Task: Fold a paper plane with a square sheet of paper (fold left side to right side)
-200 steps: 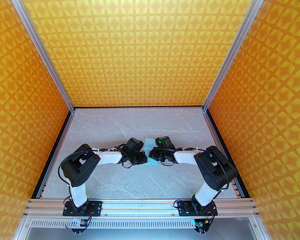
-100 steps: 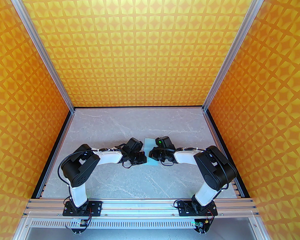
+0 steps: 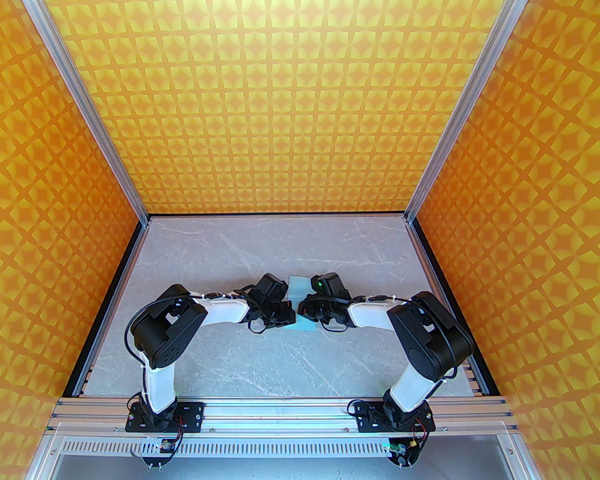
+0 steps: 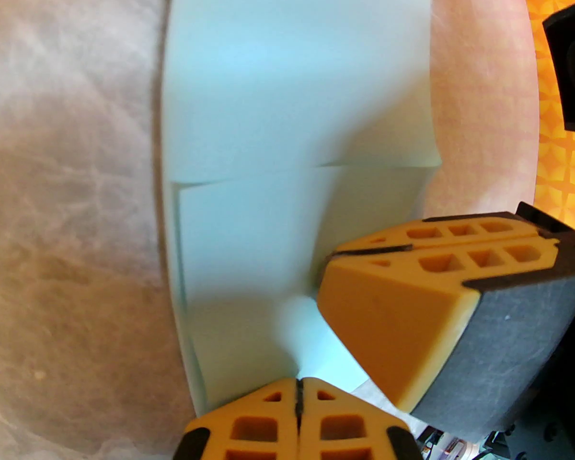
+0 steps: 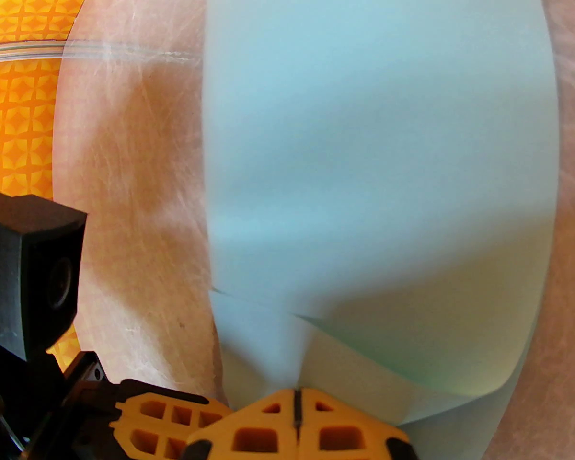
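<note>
**Left arm swung in toward the sheet**

Starting from the near rail (image 3: 280,410), your left arm (image 3: 220,313) had swung its elbow inward over the last second; that carried the left claw (image 4: 297,391) a little to the right, closer to the right claw (image 5: 297,400), which had not moved; the two stood nearly touching over the near part of the square sheet of paper (image 3: 298,287). In the left wrist view your left claw's tips were pressed together with the paper beneath them, so I judged it pressing on the sheet; the right claw's tips were likewise together with the paper beneath them, resting on the same sheet. The sheet lay around the middle of the surface (image 3: 280,363), between the two wrists, and a layered edge crossed it; the rightward shift read to me as the left claw sliding over the paper, so the fold looked under way but not yet pressed flat. Beyond it the grey marbled surface ran on to the back edge; aluminium posts (image 3: 95,113) framed the orange patterned walls (image 3: 300,93).
</note>
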{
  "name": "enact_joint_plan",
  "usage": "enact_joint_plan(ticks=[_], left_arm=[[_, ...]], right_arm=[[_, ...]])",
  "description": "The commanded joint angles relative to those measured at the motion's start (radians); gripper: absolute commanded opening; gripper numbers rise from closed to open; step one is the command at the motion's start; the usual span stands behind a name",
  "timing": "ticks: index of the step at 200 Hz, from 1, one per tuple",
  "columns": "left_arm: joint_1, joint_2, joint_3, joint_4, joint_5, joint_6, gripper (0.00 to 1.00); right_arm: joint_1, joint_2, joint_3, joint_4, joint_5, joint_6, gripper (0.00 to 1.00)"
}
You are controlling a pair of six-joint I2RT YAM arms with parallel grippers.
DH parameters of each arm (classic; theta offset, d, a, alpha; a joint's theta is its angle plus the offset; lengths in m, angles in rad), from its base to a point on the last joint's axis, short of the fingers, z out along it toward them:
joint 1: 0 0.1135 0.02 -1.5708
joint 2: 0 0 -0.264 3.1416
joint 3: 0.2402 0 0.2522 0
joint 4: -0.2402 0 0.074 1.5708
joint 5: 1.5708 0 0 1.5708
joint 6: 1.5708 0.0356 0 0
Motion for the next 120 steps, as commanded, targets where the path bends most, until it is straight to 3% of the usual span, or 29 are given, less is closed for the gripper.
enact_joint_plan(ticks=[1, 60, 120], left_arm=[[0.008, 0.018, -0.034, -0.020, -0.017, 0.011, 0.00], [0.008, 0.016, -0.143, -0.003, -0.017, -0.013, 0.00], [0.008, 0.010, -0.190, 0.002, -0.017, -0.013, 0.00]], right_arm=[[0.007, 0.032, -0.027, -0.051, 0.023, 0.008, 0.00], [-0.013, 0.020, -0.037, -0.058, 0.047, -0.019, 0.00], [-0.128, -0.038, -0.058, -0.088, 0.040, -0.079, 0.00]])
